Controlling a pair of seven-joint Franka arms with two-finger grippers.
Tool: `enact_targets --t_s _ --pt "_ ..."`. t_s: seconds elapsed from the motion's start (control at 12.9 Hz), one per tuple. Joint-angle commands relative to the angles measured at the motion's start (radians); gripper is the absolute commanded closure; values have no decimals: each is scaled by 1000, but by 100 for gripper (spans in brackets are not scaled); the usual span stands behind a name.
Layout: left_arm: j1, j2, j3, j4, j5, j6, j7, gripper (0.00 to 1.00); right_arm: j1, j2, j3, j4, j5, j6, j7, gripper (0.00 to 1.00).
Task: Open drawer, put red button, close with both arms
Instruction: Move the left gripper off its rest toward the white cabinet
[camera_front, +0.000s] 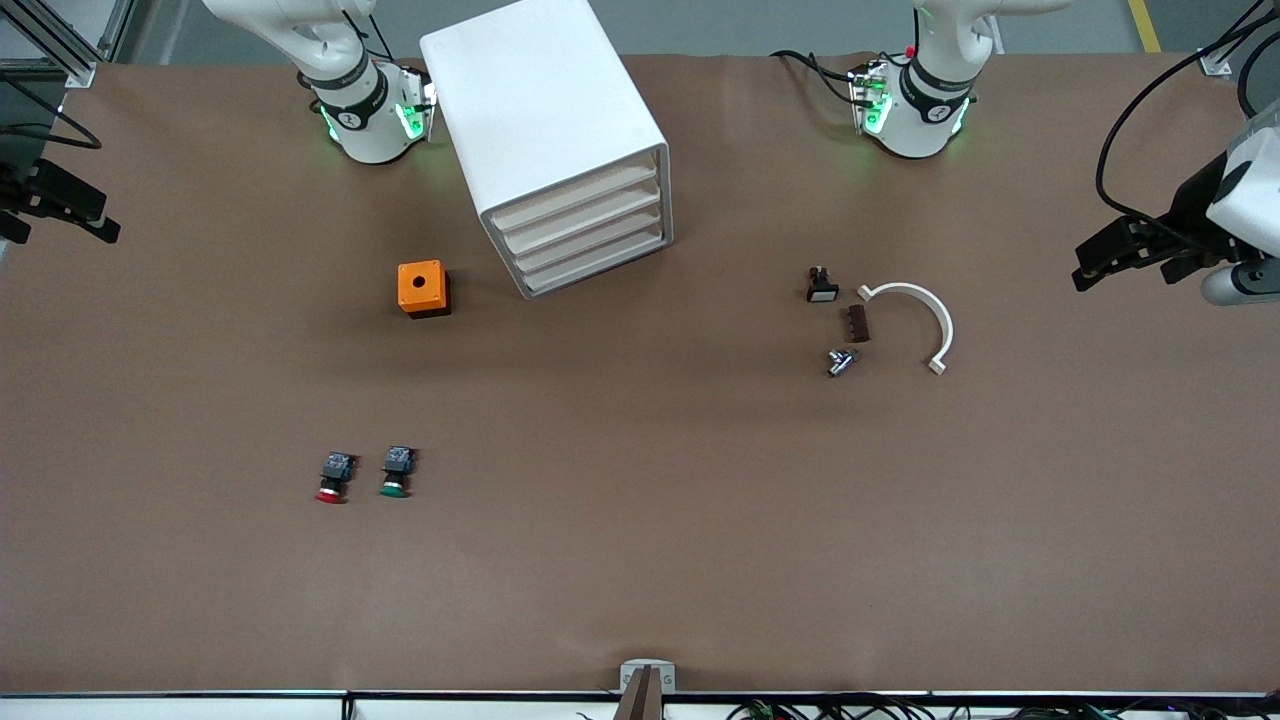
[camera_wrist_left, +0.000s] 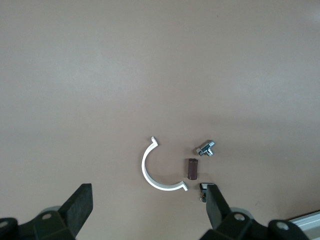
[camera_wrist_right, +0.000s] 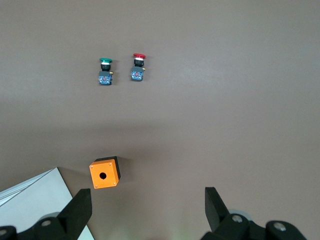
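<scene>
Front view: no brand, label or writing can be read on anything; the only markings are green lights glowing on both arm bases. White drawer cabinet (camera_front: 553, 140) stands angled on the brown table (camera_front: 640, 560) between the two bases, four drawer fronts all flush, none pulled out. Orange box with a hole (camera_front: 422, 288) sits beside the cabinet, toward the right arm's end of the table. Red button (camera_front: 334, 478) lies on its side on bare table, well nearer the front camera than the orange box, red cap toward the camera; green-capped switch (camera_front: 397, 472) lies just beside it, parallel, apart, on the side toward the left arm's end. Toward the left arm's end lies a loose cluster: white half-ring clamp (camera_front: 917, 318), a small brown block (camera_front: 857, 323) within its curve, a metal fitting (camera_front: 840, 362) nearer the camera, and a small black part with a white face (camera_front: 821, 286) farther from it. Left gripper (camera_front: 1125, 255) is up at the left arm's end of the table, arm folded back and waiting; right gripper (camera_front: 62, 205) is up at the right arm's end, likewise drawn back. Left wrist view: left gripper's fingers (camera_wrist_left: 80, 205) spread wide, nothing between them, looking down on the clamp cluster. Right wrist view: right gripper's fingers (camera_wrist_right: 79, 210) also spread wide and empty, over bare table near the orange box, with both switches in sight.
</scene>
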Motion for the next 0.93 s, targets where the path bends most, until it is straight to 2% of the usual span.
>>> enact_targets --t_s 0.0,0.54,0.85 --pt "9 9 -7 22 3 -22 20 0 -21 -25 15 -22 -11 -1 -15 0" --pt "76 38 3 22 -15 -17 24 0 -23 -25 14 -22 -11 -2 -13 0" --pt "108 163 1 20 -12 -14 22 0 -23 -25 12 -21 -11 -2 -13 0"
